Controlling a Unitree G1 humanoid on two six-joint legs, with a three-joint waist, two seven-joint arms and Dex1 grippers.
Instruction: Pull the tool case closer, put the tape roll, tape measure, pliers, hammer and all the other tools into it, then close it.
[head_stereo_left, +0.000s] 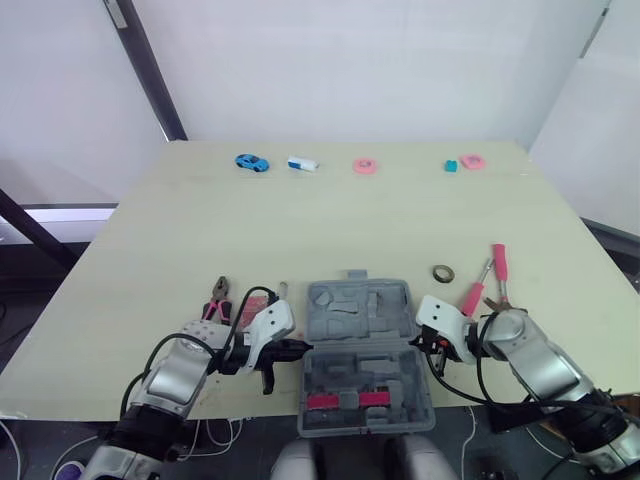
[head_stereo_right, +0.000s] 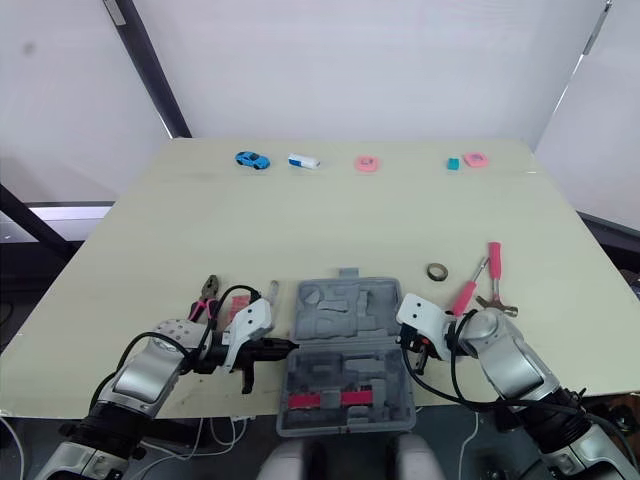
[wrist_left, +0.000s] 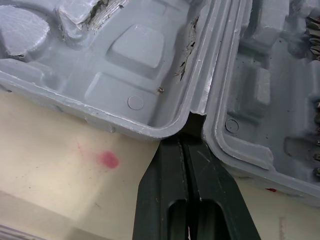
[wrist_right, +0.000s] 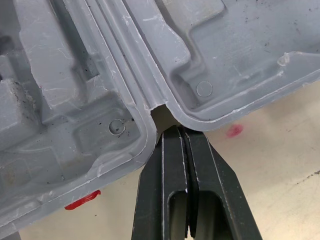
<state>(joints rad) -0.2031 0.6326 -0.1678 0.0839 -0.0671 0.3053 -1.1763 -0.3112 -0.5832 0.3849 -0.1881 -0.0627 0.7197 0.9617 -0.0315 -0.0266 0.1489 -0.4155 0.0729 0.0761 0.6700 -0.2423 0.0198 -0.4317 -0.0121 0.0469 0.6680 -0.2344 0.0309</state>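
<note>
Tool case (head_stereo_left: 357, 312), pliers (head_stereo_left: 217, 298) on table (head_stereo_left: 330, 225)

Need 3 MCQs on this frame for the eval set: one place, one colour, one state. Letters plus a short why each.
1. Where is the tape roll?
A. Inside the case.
B. On the table, right of the case.
C. At the far edge.

2. What colour is the case?
A. Grey.
B. Yellow.
C. Green.

3. What state is the case in?
A. Shut and latched.
B. Open, lid laid flat.
C. Half shut.

Answers:
1 B: the roll lies on bare tabletop to the right of the case, apart from it.
2 A: both halves are grey plastic.
3 B: both moulded halves face up. The left gripper and right gripper, each with fingers shut, sit at the hinge notches on either side.
</note>
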